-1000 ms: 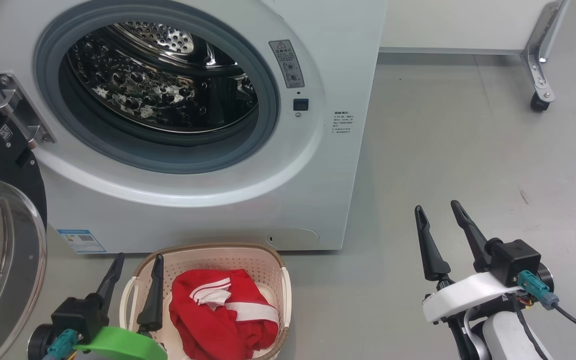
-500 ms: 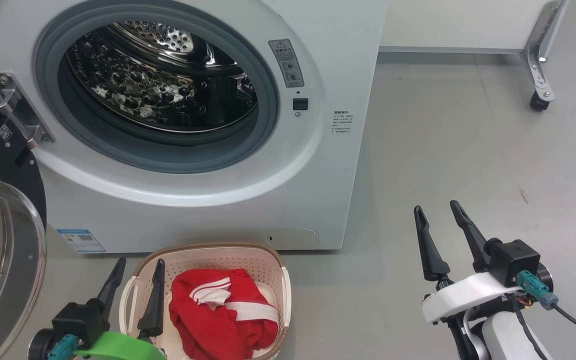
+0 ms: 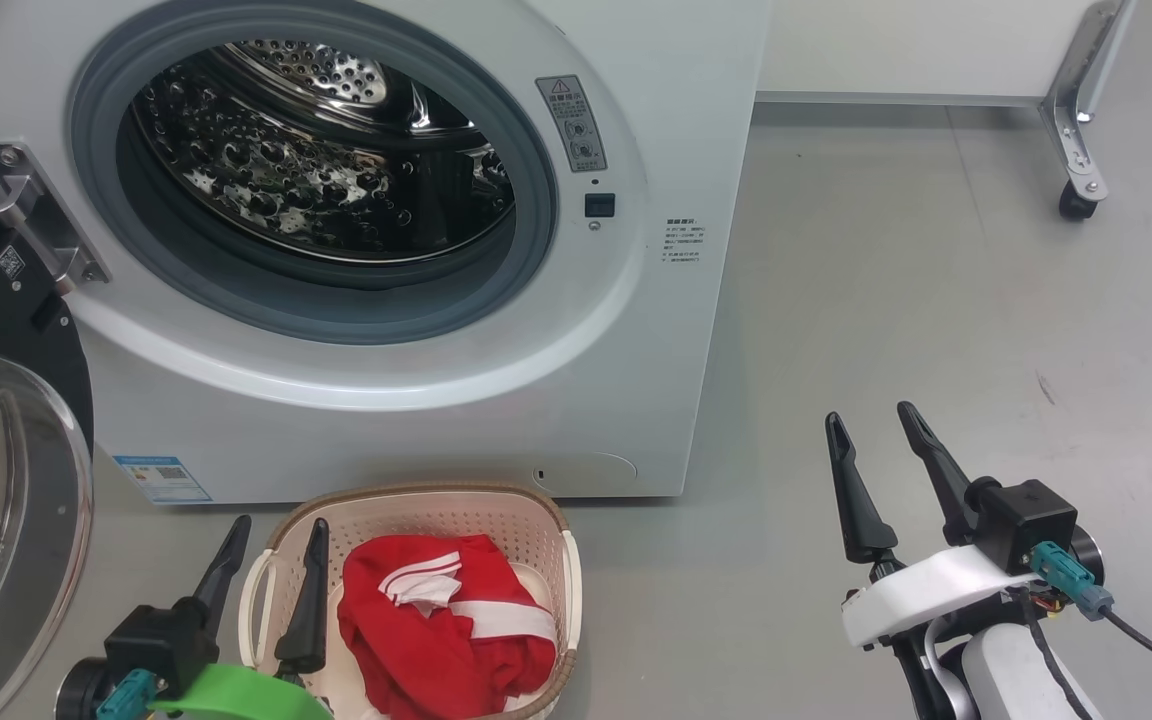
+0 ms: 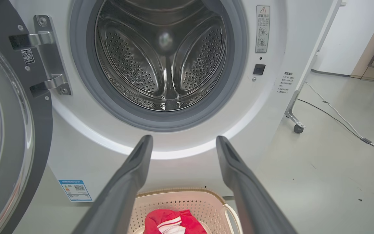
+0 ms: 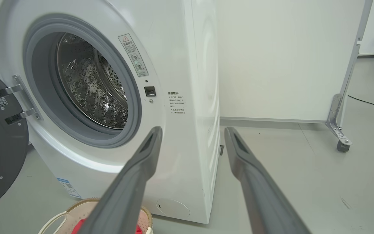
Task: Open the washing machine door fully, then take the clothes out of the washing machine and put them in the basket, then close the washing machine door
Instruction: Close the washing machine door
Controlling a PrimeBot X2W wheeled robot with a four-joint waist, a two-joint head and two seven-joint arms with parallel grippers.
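Clothes (image 3: 446,620), red with white stripes, lie inside the basket (image 3: 536,545). The basket stands on the floor (image 3: 936,300) just before the lower front edge of the washing machine (image 3: 636,340). Inside the grey rubber ring (image 3: 536,260) the steel drum (image 3: 316,170) shows its perforated metal wall. The washing machine door (image 3: 6,450) is swung out to the left on its hinge (image 3: 36,215). Its black rim and glass bowl reach the left edge of the head view, near the left side of the basket, with a narrow strip of floor between them.

The left tool (image 3: 278,523) hangs at the near left corner of the basket. It is released, its two fingers apart with nothing between them. In the head view one finger lies over the floor outside the rim, and the other over the inside of the basket, beside the clothes. The right tool (image 3: 869,413) is well to the right of the machine, over the floor, also released and holding nothing. Past the right side edge of the machine a wide stretch of floor runs to a metal leg with a caster wheel (image 3: 1076,205) at the far right.
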